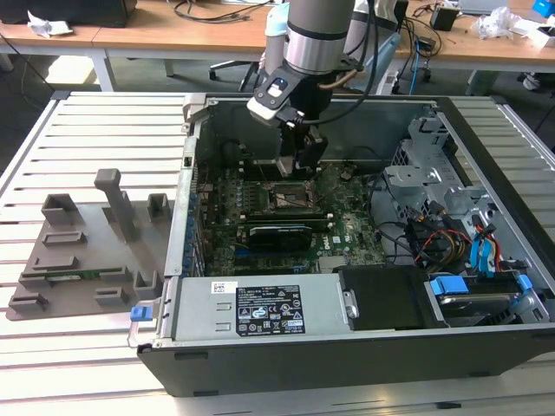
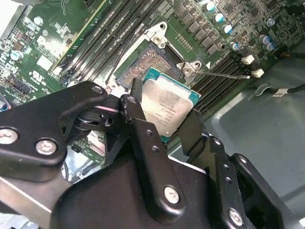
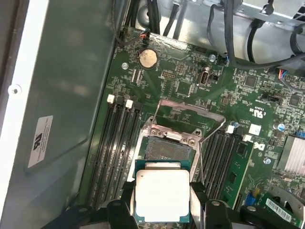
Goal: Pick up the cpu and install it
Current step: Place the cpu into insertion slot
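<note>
Fingers (image 2: 140, 125) clamped on the cpu (image 3: 162, 195), gripping two opposite edges, silver top up. The cpu hangs over one edge of the open socket (image 3: 169, 148), mid-motherboard (image 3: 186, 90), inside the open case (image 1: 347, 373). Can't tell whether it touches the socket.
</note>
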